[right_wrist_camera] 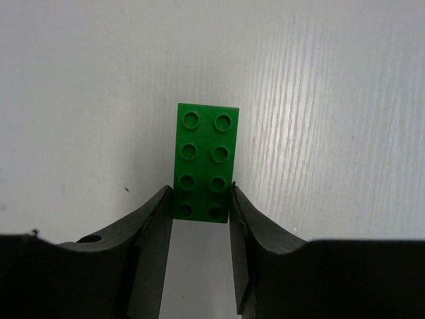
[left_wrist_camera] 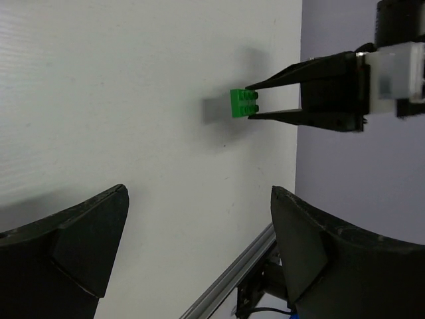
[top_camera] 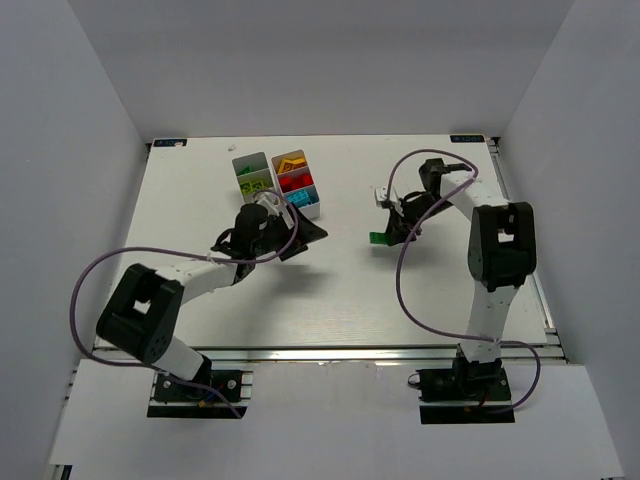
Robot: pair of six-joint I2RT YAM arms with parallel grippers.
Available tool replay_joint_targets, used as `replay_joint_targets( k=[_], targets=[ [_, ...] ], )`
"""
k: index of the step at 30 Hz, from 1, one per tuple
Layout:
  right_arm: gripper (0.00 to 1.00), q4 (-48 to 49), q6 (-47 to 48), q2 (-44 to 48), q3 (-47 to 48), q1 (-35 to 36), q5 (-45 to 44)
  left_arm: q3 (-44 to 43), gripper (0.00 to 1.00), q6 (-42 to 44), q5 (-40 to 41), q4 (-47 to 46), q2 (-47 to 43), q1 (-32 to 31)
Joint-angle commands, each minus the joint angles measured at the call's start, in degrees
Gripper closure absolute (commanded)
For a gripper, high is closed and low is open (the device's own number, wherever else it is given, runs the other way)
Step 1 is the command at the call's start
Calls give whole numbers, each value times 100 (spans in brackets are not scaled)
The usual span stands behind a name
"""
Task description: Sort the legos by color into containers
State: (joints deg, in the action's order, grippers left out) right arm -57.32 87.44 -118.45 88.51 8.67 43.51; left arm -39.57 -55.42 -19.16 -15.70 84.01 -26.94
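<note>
A dark green lego is held tilted just above the white table, studs up. My right gripper is shut on its near end, one finger against each long side. The top view shows this lego right of centre, at the right gripper. The left wrist view shows the same lego between the right gripper's tips. My left gripper is open and empty, just below the containers. They hold lime, yellow, red and cyan legos.
The two white trays stand side by side at the back centre, and the left arm covers their near ends. A purple cable loops from each arm. The table's right edge and its metal rail show in the left wrist view.
</note>
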Motion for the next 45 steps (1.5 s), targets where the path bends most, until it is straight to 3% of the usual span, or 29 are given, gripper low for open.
replay_joint_targets(
  k=[1, 10, 21, 27, 29, 34, 36, 38, 39, 40, 42, 45],
  targets=[
    [91, 353, -464, 779, -237, 293, 772, -437, 4, -127, -386, -757, 413, -171],
    [93, 889, -1282, 1333, -431, 908, 1055, -1096, 6, -197, -756, -1039, 1293, -409],
    [92, 1188, -1607, 1378, -308, 1225, 1099, -1132, 24, -496, -1098, -1488, 1618, -496],
    [92, 1372, -1774, 1351, -273, 1339, 1134, -1149, 41, -628, -1231, -1690, 1706, -514],
    [92, 1451, -1800, 1404, -343, 1374, 1151, -1167, 53, -654, -1266, -1717, 1715, -514],
    [88, 1671, -1915, 1605, -563, 1445, 1195, -1237, 72, -489, -1152, -1586, 1593, -514],
    [83, 1847, -2028, 1667, -685, 1454, 1187, -1342, 83, -348, -1003, -1297, 1496, -514],
    [62, 2039, -2177, 1781, -773, 1454, 1169, -1439, 91, -58, -793, -971, 1303, -514],
    [43, 2406, -2292, 1843, -922, 1454, 1091, -1579, 92, 74, -687, -517, 1215, -514],
    [11, 2627, -2623, 1965, -1010, 1462, 1012, -1658, 94, 345, -555, -252, 1119, -505],
    [11, 3467, -3020, 2106, -1299, 1454, 697, -1851, 100, 627, -46, 685, 811, -479],
    [11, 4419, -3829, 2431, -1660, 1392, 2, -2168, 100, 936, 796, 1943, 328, -225]
  ],
)
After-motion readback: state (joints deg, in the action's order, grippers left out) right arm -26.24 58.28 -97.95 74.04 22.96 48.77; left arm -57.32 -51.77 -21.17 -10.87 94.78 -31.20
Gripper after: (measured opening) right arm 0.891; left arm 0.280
